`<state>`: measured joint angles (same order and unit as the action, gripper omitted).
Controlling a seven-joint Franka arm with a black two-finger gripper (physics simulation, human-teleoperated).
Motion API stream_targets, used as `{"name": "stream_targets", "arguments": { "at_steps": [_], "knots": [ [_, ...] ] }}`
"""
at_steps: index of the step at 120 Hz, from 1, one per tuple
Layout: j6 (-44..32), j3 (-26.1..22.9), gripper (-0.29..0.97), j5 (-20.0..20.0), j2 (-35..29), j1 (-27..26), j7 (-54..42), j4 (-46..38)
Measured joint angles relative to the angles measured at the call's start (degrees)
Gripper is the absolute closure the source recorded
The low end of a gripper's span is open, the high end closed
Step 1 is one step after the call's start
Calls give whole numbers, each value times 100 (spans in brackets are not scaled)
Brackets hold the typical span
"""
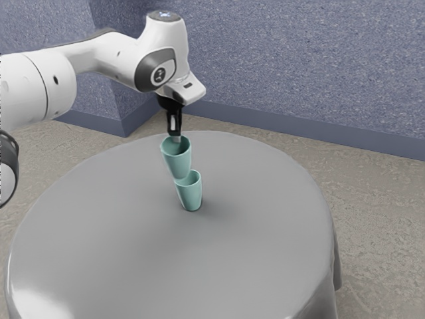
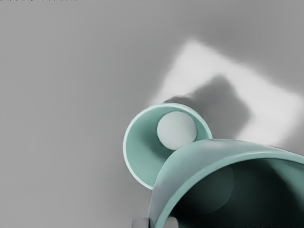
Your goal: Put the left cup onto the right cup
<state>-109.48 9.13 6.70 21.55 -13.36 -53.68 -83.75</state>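
Round grey table [image 1: 252, 259] stood on speckled beige floor [image 1: 378, 212]; textured blue wall [image 1: 299, 53] with dark skirting [image 1: 319, 129] ran behind.

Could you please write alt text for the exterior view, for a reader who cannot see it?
A black gripper holds a teal upper cup by its rim, tilted, with its base at the mouth of a lower cup. The lower cup stands on a round grey table, and the white arm reaches in from the exterior view's left.

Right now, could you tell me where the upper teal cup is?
In the exterior view, the upper teal cup hangs tilted from the gripper near the table's middle, its base at the rim of the lower teal cup.
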Motion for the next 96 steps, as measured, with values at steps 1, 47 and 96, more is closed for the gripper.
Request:
{"name": "stream_targets", "arguments": {
  "at_steps": [1,47,96],
  "knots": [
    [-3,0,79,0,9,0,-2,9],
    [-180,0,79,-114,277,9,-135,197],
    [-230,0,79,-248,353,35,-237,143]
  ]
}}
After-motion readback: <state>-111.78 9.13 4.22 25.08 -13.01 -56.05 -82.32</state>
